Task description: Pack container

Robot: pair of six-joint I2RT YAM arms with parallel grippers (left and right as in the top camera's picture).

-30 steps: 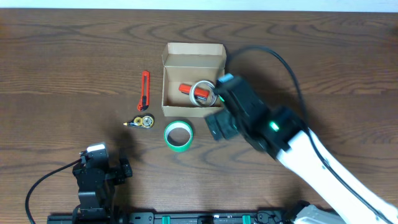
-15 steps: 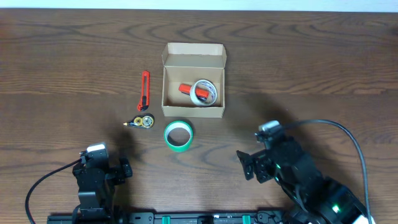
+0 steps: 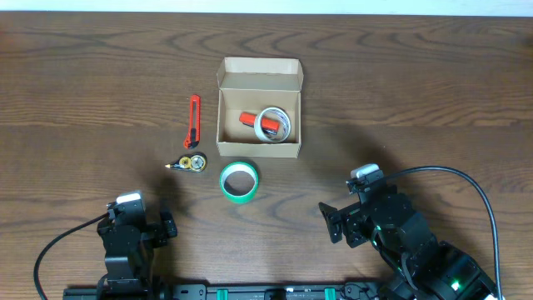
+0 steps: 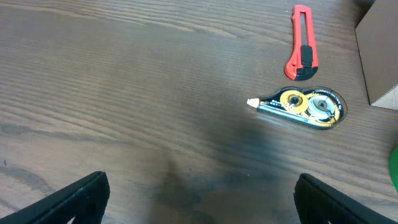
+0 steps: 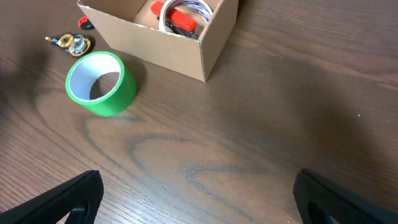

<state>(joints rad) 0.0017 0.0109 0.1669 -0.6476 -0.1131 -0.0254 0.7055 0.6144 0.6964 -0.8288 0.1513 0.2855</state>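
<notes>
The open tan cardboard container (image 3: 258,83) sits at the table's middle back, lid flap up, and also shows in the right wrist view (image 5: 211,37). Inside lie a clear tape roll (image 3: 275,122) and a red item (image 3: 250,119). A green tape roll (image 3: 239,181) stands just in front of the box and also shows in the right wrist view (image 5: 101,83). A red box cutter (image 3: 194,120) and a correction-tape dispenser (image 3: 190,163) lie to its left. My left gripper (image 4: 198,199) is open and empty near the front left. My right gripper (image 5: 198,196) is open and empty at the front right.
The box cutter (image 4: 302,52) and the dispenser (image 4: 301,107) show ahead of my left gripper, with a box corner (image 4: 380,56) at the right edge. Dark wood table (image 3: 433,100) all round. A rail runs along the front edge (image 3: 266,292).
My right arm has pulled back from the box to the front right, leaving the clear tape roll inside. The left arm has not moved.
</notes>
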